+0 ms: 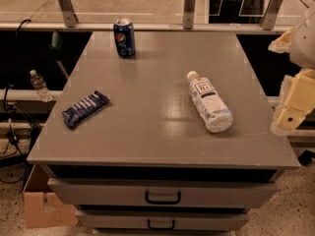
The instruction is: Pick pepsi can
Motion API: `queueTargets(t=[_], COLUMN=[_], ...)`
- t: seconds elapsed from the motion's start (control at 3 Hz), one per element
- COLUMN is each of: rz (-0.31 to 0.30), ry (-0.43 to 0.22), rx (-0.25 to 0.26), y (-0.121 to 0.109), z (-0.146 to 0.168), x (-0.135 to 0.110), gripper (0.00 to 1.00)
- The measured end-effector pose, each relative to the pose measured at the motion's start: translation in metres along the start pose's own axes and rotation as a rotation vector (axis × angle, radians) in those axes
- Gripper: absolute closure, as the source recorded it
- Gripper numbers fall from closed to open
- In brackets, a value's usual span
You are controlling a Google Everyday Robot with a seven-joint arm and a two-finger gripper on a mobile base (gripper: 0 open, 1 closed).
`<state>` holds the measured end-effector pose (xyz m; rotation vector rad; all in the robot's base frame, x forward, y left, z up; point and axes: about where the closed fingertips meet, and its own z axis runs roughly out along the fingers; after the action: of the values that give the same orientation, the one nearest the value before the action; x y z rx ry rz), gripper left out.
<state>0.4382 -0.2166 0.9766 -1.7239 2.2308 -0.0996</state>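
Observation:
The pepsi can [124, 37] is a small dark blue can with a silver top and a round logo. It stands upright near the far left edge of the grey table top [152, 127]. My gripper [294, 102] shows at the right edge of the camera view as pale cream parts, beside the table's right side and far from the can. Nothing is seen in it.
A flat blue striped snack packet [85, 108] lies at the table's left. A clear white-labelled bottle [209, 101] lies on its side at centre right. Drawers with black handles [163, 197] sit below. A cardboard box [43, 205] and a small bottle [40, 85] are at the left.

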Motion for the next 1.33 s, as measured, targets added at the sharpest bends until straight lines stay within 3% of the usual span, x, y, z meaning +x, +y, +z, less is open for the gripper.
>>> queueTargets(t=[0.33,0.67,1.33], rz=[0.0,0.0,-0.009], ry=[-0.001,-0.032,-0.171], rx=[0.002,-0.002,0.012], y=[0.0,-0.011,-0.069], z=[0.0,0.008,0.045], x=[-0.001,-0.018,-0.117], gripper=[0.0,0.0,0.0])
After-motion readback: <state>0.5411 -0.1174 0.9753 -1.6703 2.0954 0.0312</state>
